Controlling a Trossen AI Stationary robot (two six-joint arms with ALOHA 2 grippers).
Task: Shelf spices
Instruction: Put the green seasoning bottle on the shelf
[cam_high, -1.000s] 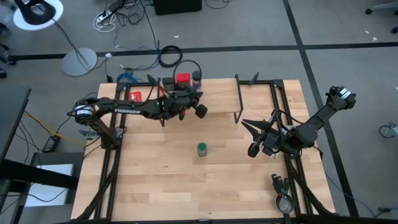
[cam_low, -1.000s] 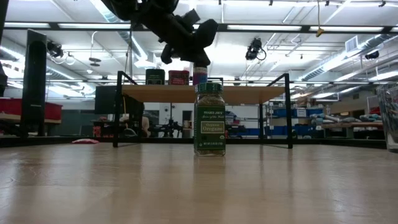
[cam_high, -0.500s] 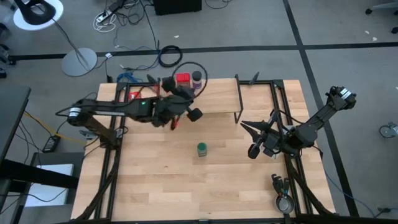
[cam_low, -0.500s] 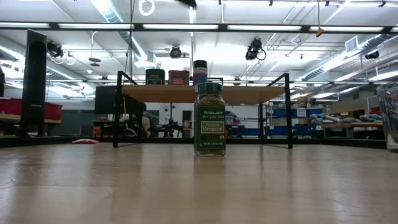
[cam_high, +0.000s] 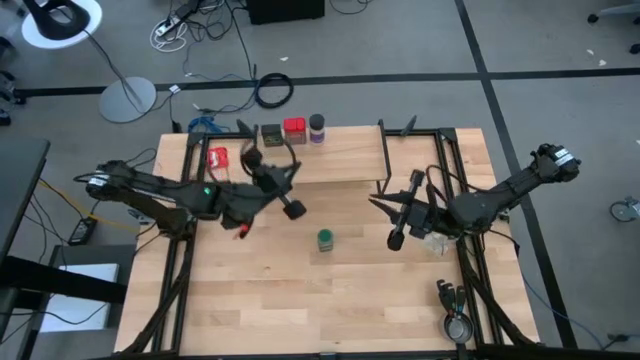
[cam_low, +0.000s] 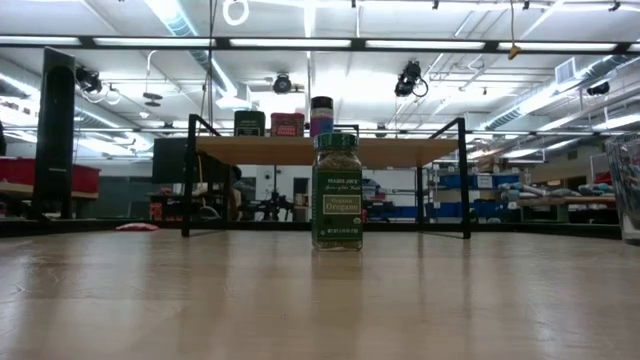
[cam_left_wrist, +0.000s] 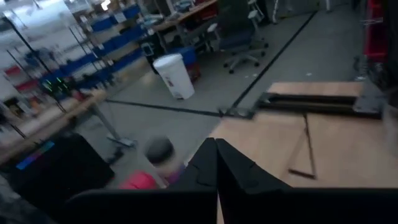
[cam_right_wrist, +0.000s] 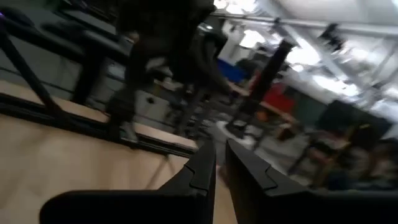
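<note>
Three containers are already seen on the shelf (cam_high: 330, 155): the olive tin (cam_high: 271, 134), the red tin (cam_high: 294, 129) and the black-capped jar (cam_high: 317, 126), grouped at its left end; the green oregano jar (cam_high: 325, 239) stands upright on the table (cam_high: 300, 300), so fetching it is judged the step in hand. A level approach with fingers spread wider than the jar, closing around its body below the cap, should be preferred, since a high grip could tip it. The left gripper (cam_high: 296, 210) is closed and empty, near the jar's left-rear; the right gripper (cam_high: 393, 241), nearly closed on nothing, is farther off to its right
</note>
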